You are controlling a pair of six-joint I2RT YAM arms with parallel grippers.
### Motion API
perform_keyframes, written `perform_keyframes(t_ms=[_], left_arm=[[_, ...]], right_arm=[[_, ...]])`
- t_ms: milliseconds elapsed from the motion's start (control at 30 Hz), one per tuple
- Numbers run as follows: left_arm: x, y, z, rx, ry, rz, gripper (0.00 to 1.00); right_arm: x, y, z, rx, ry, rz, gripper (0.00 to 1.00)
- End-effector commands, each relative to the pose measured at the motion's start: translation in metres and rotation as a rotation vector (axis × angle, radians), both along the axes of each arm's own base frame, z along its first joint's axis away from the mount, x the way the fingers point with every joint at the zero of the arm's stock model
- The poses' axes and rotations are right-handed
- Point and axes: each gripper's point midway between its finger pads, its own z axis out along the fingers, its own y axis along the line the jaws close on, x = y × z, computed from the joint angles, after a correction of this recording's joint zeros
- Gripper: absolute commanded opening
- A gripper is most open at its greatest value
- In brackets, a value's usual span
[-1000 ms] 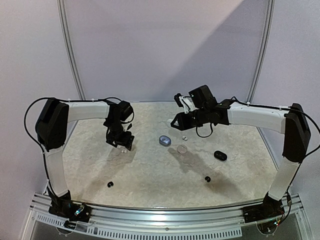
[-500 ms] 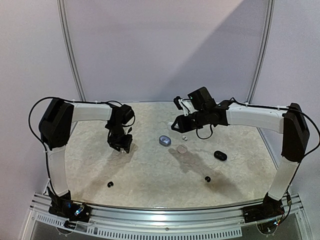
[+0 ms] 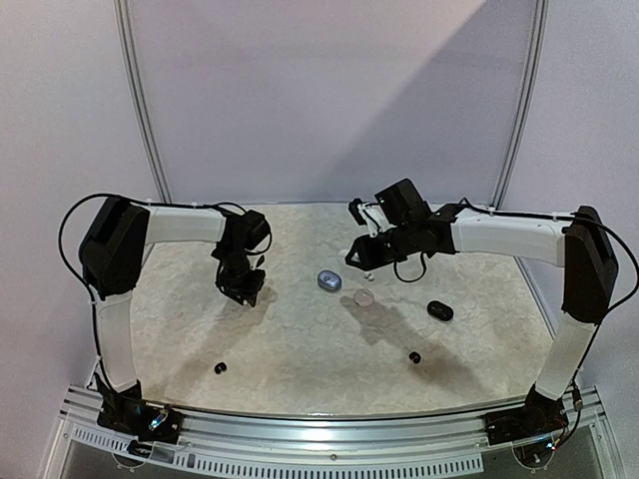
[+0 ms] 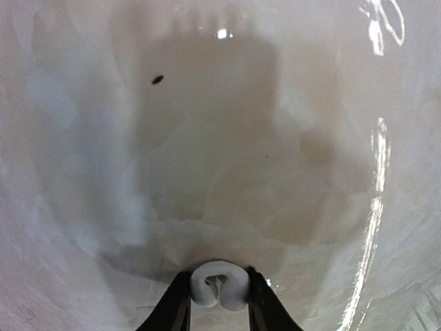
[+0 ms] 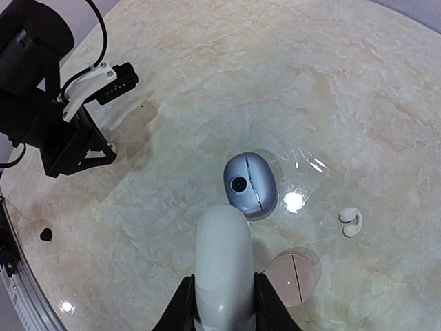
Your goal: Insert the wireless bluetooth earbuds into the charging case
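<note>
Left wrist view: my left gripper [image 4: 218, 305], fingers pressed on both sides of a white earbud [image 4: 219, 281], low over the table [image 4: 220, 138]. Right wrist view: my right gripper [image 5: 222, 293] clamped on a pale grey case [image 5: 223, 248]; below lie a blue-grey case [image 5: 251, 185], a pinkish case [image 5: 295, 277] and a loose white earbud [image 5: 351, 222].

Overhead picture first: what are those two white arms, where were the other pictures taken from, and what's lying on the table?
They are two robot arms bolted at the table's near edge, each ending in two-finger jaws. The overhead picture comes from a fixed camera; the others from a camera on each wrist. The left arm's jaws pinch a white earbud; the right arm's jaws hold a pale case. On the table lie a blue case, a pinkish round case, another white earbud, a black case and two black earbuds.
</note>
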Motion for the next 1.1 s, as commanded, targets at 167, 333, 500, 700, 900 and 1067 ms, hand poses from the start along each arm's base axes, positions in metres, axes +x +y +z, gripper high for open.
perform_keyframes(t_ms=[167,333,500,700,900,1067], left_arm=[[-0.012,-0.030,0.002,-0.023,0.008,-0.058,0.25],[-0.024,-0.080,0.011,-0.108,0.026,-0.129,0.23],[-0.040,-0.112,0.007,-0.086,0.049,-0.223,0.22],[-0.069,-0.140,-0.011,-0.008,0.137,-0.343,0.16],[-0.083,-0.151,-0.016,0.020,0.159,-0.402,0.20],[-0.084,-0.153,-0.012,0.007,0.161,-0.415,0.57]], right_arm=[[-0.008,-0.018,0.001,-0.016,-0.020,-0.025,0.00],[-0.014,-0.028,-0.002,-0.021,-0.026,-0.044,0.00],[-0.024,-0.041,-0.003,-0.017,-0.028,-0.067,0.00],[-0.038,-0.055,-0.005,-0.011,-0.025,-0.083,0.00],[-0.047,-0.066,-0.002,-0.010,-0.029,-0.098,0.00],[-0.047,-0.067,0.003,0.002,-0.042,-0.106,0.00]])
